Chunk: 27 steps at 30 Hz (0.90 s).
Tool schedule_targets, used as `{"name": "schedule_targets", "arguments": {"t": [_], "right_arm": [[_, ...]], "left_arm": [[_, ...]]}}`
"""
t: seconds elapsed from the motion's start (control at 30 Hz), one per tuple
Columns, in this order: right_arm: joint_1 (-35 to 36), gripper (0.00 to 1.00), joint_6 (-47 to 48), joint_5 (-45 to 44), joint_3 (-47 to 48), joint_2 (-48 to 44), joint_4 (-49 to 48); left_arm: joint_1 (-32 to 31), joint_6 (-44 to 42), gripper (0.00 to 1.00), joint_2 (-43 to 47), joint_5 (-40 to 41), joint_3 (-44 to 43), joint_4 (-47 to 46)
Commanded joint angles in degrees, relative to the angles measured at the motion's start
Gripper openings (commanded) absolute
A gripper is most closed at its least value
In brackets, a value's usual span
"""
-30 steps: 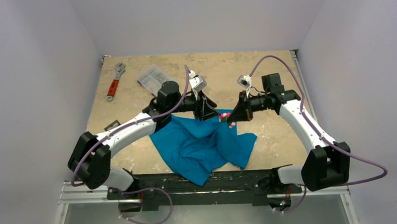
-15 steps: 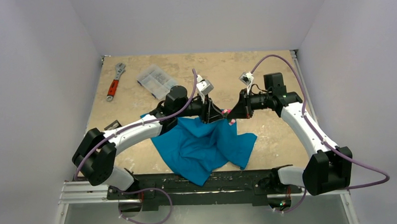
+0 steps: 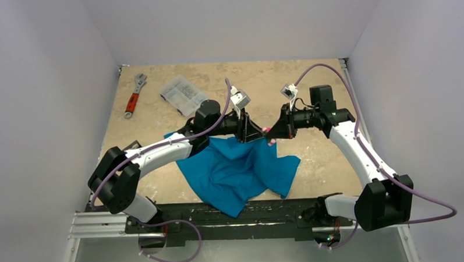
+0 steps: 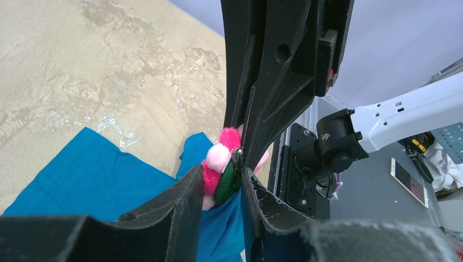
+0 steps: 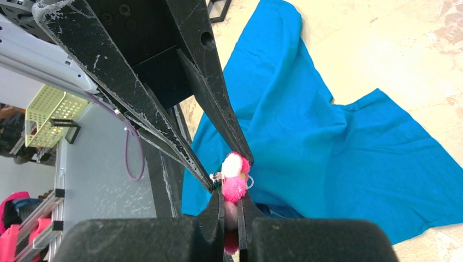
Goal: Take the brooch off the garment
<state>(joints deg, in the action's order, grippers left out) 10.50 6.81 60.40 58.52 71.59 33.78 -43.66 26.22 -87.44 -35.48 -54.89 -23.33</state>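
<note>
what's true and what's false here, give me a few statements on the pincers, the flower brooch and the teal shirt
The left pincer and right pincer both close on the pink flower-shaped brooch. True.
The teal-blue cloth T-shirt lies flat and smooth. False: it is rumpled and folded.
The red-handled metal wrench lies at the far left of the table. True.
The clear plastic box sits on the T-shirt. False: it rests on the bare table, apart from the shirt, near the wrench.
</note>
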Motion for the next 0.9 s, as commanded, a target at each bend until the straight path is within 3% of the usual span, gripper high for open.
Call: {"name": "schedule_targets", "arguments": {"t": [0.0,0.33,0.87], "right_arm": [[0.39,0.0,0.54,0.18,-0.33,-1.71,-2.01],[0.41,0.0,1.52,1.01,-1.08,-2.54,-1.77],[0.47,0.0,0.67,1.38,-2.09,-2.69,-2.99]], "left_arm": [[-0.82,2.64,0.29,-0.82,-2.52,-2.97,-5.35],[-0.73,6.27,0.25,-2.03,-3.9,-3.29,-9.28],[-0.16,8.01,0.37,-2.01,-5.42,-3.04,-10.94]]}}
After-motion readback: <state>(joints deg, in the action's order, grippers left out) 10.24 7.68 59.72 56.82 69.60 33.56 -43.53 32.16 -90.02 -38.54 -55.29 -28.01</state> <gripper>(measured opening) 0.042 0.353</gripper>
